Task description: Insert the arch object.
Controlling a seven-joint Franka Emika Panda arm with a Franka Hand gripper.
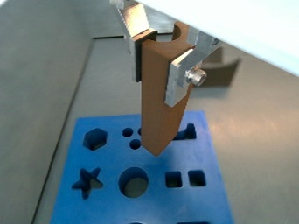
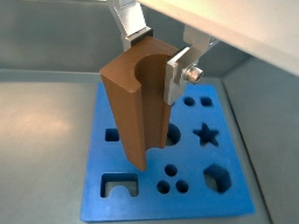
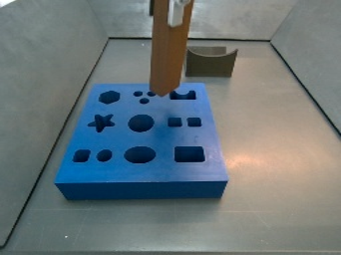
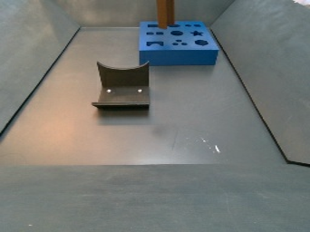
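Grasp is done, insertion is not: the tool [image 2: 160, 52] is clamped on the upper end of the arch object [image 2: 138, 101], silver finger plates pressed to its two sides in both wrist views, and carries it upright over the blue board [image 3: 147, 171]. In a side view the arch object [image 3: 168, 45] hangs above the board's far edge, its lower end close to the far row of cut-outs; whether it touches the board surface or has entered a hole cannot be told from these views. Judged remaining: align the lower end with the matching arch-shaped slot [image 2: 117, 185], lower it in, release. A wrist view shows that slot close to the bar's current lower end, so at most a small lateral correction looks necessary. Counts: one arch object, held; one blue board, on the table [image 4: 158, 136]; one dark olive-grey block with a scooped top [image 4: 120, 85], standing alone mid-table, well apart from the board; one tool. Board cut-outs: thirteen, though the bar hides part of the far row.
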